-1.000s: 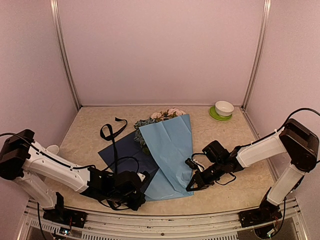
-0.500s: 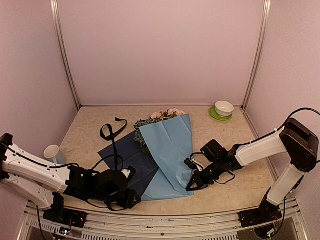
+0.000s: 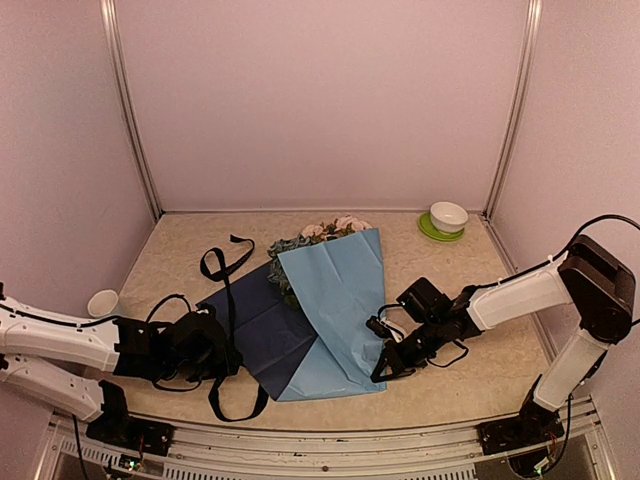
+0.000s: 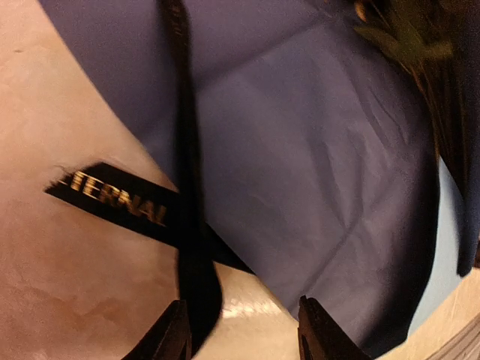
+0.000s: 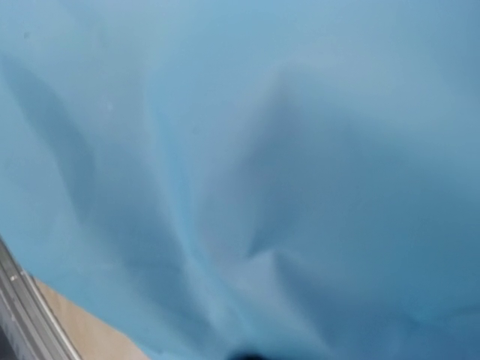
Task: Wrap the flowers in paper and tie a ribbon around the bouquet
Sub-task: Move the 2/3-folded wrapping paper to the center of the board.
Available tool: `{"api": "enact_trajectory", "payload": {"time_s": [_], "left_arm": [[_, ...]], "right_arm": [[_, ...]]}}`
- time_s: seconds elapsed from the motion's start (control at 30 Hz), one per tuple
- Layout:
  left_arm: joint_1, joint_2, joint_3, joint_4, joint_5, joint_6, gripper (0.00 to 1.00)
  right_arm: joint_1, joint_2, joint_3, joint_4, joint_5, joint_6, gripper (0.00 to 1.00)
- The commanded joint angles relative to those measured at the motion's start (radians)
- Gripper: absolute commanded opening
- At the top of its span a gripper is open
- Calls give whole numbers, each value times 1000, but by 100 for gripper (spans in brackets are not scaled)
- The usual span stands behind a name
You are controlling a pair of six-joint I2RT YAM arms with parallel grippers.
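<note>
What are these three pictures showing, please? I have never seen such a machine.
These are two robot arms bolted to the near edge of a table. The wide picture comes from a fixed camera above and behind them; the other two come from a camera on each wrist. On the table lies blue paper, one flap folded over flowers, and a black ribbon partly across it. A cup stands at the left, a bowl on a green plate far right. The left arm has its jaws apart over the ribbon, holding nothing. The right arm has its jaws shut, apparently pinching the paper's edge.
</note>
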Motion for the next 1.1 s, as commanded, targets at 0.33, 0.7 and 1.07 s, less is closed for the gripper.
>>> {"api": "enact_trajectory", "payload": {"time_s": [0.33,0.7,1.07], "left_arm": [[372,-206,-104,-53,-118,-23,42],[22,243,300,331,-30,402,41],[-35,805,751,282,193,561,39]], "right_arm": [[15,55,-30,-10,117,-11,0],[17,55,-25,16,106,3,0],[17,24,-29,33,111,22,0]]}}
